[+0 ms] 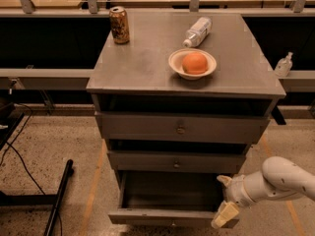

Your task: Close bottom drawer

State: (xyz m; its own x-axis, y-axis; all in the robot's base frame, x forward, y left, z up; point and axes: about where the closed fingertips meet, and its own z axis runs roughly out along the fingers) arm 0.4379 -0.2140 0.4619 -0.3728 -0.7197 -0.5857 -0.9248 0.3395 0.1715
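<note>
The grey metal cabinet [182, 127] has three drawers. The bottom drawer [167, 216] is pulled far out toward me, and its dark inside [170, 191] looks empty. The middle drawer [175, 162] and the top drawer [181, 128] stand slightly out. My gripper [222, 196] comes in from the lower right on a white arm [280, 181]. It is open at the bottom drawer's right front corner, with one fingertip [224, 180] above the drawer's right side and the other [224, 215] at the right end of the front panel.
On the cabinet top stand a can [119, 25], a lying plastic bottle [198, 32] and a bowl [192, 64] holding an orange. A black bar [59, 195] and cable lie on the floor at left. A sanitizer bottle [283, 64] stands on the shelf at right.
</note>
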